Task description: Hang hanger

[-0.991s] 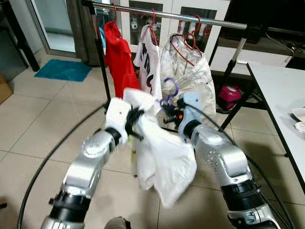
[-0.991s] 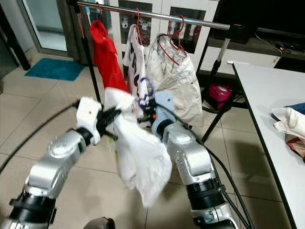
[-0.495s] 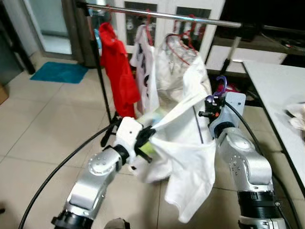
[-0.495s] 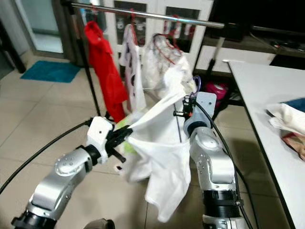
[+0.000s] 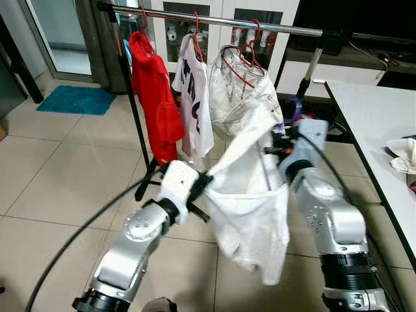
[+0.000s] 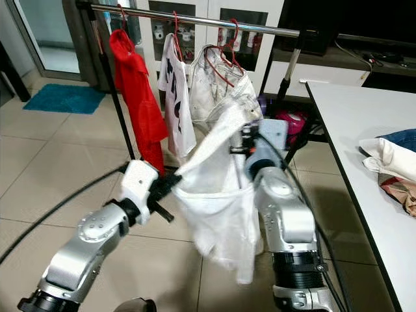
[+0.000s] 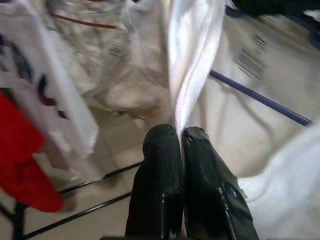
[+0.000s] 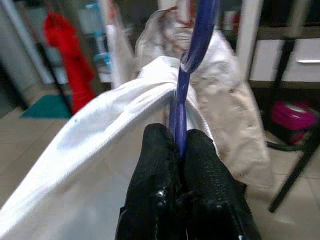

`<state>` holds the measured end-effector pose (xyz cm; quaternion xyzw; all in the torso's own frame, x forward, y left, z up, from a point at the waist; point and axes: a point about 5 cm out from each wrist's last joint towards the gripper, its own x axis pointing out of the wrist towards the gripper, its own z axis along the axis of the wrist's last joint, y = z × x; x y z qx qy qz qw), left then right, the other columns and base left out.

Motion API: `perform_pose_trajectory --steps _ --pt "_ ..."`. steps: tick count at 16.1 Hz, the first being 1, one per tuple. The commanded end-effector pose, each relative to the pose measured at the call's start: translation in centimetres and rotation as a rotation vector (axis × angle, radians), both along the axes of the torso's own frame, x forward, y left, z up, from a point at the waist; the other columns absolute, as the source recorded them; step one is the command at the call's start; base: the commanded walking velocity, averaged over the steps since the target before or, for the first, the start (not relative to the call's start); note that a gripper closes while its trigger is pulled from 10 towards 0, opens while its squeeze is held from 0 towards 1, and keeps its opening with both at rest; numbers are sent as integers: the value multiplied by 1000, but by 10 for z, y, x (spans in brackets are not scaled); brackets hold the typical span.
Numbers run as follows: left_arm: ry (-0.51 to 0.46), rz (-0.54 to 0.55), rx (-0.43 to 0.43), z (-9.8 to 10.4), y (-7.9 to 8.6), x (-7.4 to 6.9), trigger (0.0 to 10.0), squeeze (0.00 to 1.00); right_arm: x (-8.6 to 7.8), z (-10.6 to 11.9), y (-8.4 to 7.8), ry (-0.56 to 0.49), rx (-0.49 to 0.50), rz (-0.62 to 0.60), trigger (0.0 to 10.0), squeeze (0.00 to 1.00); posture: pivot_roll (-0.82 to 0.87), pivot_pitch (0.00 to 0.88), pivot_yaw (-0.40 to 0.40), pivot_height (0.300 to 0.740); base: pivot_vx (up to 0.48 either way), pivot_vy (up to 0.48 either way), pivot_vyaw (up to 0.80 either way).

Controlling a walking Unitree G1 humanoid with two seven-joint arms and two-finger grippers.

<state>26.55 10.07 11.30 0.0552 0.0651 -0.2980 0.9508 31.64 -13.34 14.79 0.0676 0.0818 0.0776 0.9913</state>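
A white shirt (image 5: 250, 208) on a purple hanger (image 8: 191, 55) hangs between my two arms, below and in front of the metal clothes rail (image 5: 214, 19). My right gripper (image 8: 177, 137) is shut on the hanger's neck just under its hook (image 5: 297, 104), at about the height of the hung cream jacket's hem. My left gripper (image 7: 180, 137) is shut on a fold of the shirt's cloth, lower and to the left (image 5: 205, 183). The shirt stretches taut from that pinch up to the hanger, and the rest droops toward the floor.
On the rail hang a red garment (image 5: 155, 97), a white tee with black letters (image 5: 195, 97) and a cream jacket (image 5: 244, 88) on red hangers. A white table (image 5: 380, 130) with clothes stands at the right. A pink object (image 6: 290, 121) sits under the rack, a blue mat (image 5: 77, 99) far left.
The arms have spread apart: my right gripper carried the hanger to the right, toward the rail, and the shirt now stretches between the two grippers. The head camera shifted too.
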Motion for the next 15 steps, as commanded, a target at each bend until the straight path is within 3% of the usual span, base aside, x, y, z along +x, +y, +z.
perform_pose_trajectory --steps 1,2,3,4,5,6,7,8,11,12,13,14,15 --pt "-62 61 -6 10 8 7 1294 0 1 9 9 -31 -14 88 10000 0 -24 0 -40 740 0 0 0" --pt "-88 90 -15 15 12 10 1216 0 0 8 12 -23 -23 114 10000 0 -24 0 -41 740 0 0 0" --pt "-103 111 -22 18 14 12 0 0 -1 6 14 -16 -31 127 10000 0 -23 0 -41 740 0 0 0" --pt "-102 98 -21 21 16 12 196 0 -2 1 15 7 -69 152 10000 0 -22 0 -40 740 0 0 0" --pt "-79 47 -16 18 11 8 3647 0 -2 0 15 11 -63 156 10000 0 -24 0 -36 740 0 0 0" --pt "-25 -43 -7 10 4 -2 10000 0 -2 1 16 6 -56 175 10000 0 -27 0 -33 740 0 0 0" --pt "-19 -23 -1 8 9 -1 10000 1000 -2 2 17 3 -55 198 10000 0 -32 0 -29 740 0 0 0" --pt "-19 -7 -8 8 12 0 10000 1000 -2 3 17 2 -57 206 10000 0 -33 0 -27 740 0 0 0" --pt "-42 21 -69 22 40 6 10000 1000 -5 2 22 14 -69 321 10000 0 -34 0 -25 740 0 0 0" --pt "-65 61 -70 27 59 9 10000 1000 -8 4 25 22 -24 394 10000 0 -34 0 -25 740 0 0 0" --pt "-72 74 -72 29 65 10 10000 1000 -9 5 26 24 -9 417 10000 0 -34 0 -25 740 0 0 0" --pt "-93 117 -96 37 86 12 10000 1000 -15 7 25 29 18 508 10000 0 -32 0 -25 740 0 0 0" --pt "-95 124 -100 38 90 12 10000 1000 -16 7 25 30 23 526 10000 0 -32 0 -25 740 0 0 0"
